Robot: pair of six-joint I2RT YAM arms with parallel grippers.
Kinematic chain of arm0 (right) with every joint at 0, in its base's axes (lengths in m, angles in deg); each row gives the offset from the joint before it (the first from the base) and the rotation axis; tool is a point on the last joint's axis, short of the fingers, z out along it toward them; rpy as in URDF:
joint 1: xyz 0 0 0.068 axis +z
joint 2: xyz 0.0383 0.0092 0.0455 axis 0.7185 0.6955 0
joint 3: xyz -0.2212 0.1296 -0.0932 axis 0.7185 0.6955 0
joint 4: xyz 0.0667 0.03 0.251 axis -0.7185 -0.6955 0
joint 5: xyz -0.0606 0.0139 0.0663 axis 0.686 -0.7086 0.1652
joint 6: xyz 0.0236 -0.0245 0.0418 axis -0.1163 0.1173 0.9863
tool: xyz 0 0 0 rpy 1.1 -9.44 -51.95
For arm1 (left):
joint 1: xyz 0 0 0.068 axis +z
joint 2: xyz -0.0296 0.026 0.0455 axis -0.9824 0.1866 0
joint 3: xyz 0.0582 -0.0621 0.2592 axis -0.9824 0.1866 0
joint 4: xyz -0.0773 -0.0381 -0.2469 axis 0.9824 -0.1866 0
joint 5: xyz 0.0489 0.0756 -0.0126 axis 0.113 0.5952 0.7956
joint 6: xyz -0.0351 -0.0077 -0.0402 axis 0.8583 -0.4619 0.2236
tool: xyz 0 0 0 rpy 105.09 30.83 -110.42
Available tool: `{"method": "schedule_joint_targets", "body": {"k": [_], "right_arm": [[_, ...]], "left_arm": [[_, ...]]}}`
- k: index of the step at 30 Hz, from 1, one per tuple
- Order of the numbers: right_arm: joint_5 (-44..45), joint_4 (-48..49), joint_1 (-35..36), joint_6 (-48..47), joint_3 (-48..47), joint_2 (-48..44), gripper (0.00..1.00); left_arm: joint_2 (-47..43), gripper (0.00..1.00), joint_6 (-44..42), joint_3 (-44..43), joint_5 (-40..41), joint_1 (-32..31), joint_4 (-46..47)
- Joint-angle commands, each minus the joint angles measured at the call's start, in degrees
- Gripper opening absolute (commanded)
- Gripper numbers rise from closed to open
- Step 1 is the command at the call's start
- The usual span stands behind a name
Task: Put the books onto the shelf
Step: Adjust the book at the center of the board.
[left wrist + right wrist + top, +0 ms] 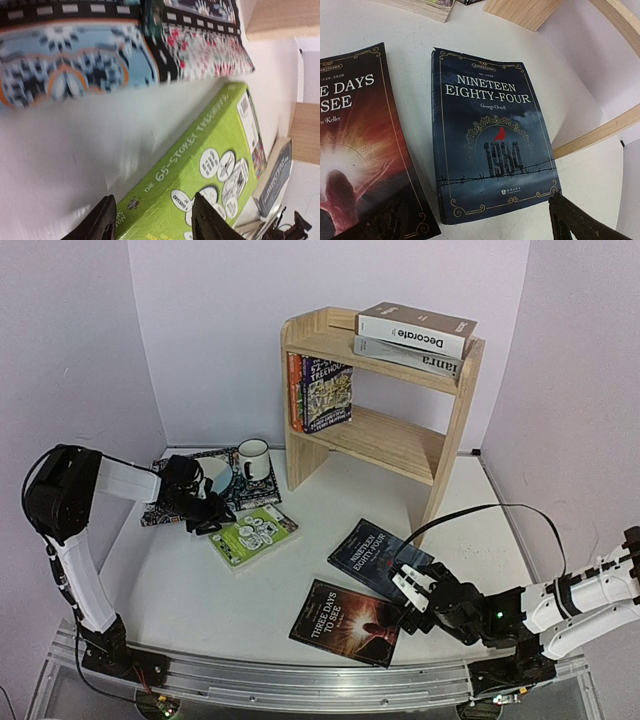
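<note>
White worktop [180,590] under lilac walls [210,330]: four books [325,392] are on the pine shelf [390,440] and three lie flat below. The left gripper [156,220] has its jaws half parted astride the near corner of the green book [200,165], beside a patterned placemat [100,60]. Whether it pinches the book cannot be told. The right gripper [410,590] hangs wide open, holding nothing, over the near edge of the dark blue book [490,135], with the dark book [345,622] just beside it. The green book's pickup appears to be the step in hand. It likely calls for a firm clamp, a lift and a carry to the shelf.
</note>
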Motion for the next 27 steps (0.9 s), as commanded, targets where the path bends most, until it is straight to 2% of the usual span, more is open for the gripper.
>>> {"method": "schedule_joint_targets", "body": {"k": [1,8,11,15,21,27], "right_arm": [[0.78,0.75,-0.22,0.00,-1.78,0.04,0.98],[-2.36,-2.82,-0.23,2.85,-5.10,0.28,0.98],[-6.15,-6.75,-0.22,7.65,-10.83,3.08,0.98],[-7.67,-13.84,-0.23,15.43,-22.89,12.00,0.98],[-11.75,-16.49,-0.38,23.62,-36.81,23.75,0.81],[-13.18,-17.30,-2.33,31.62,-45.71,33.69,0.66]], "left_arm": [[-5.67,0.54,0.43,6.50,-9.22,-4.10,-1.64],[-9.15,0.55,4.96,12.14,-13.60,-13.58,2.36],[-10.98,0.56,6.52,13.03,-13.23,-15.86,3.80],[-14.99,0.56,7.15,13.87,-8.88,-16.07,3.91],[-21.91,0.57,10.87,16.95,1.47,-16.03,4.06],[-26.19,0.57,12.90,21.37,3.26,-16.03,6.03]]}}
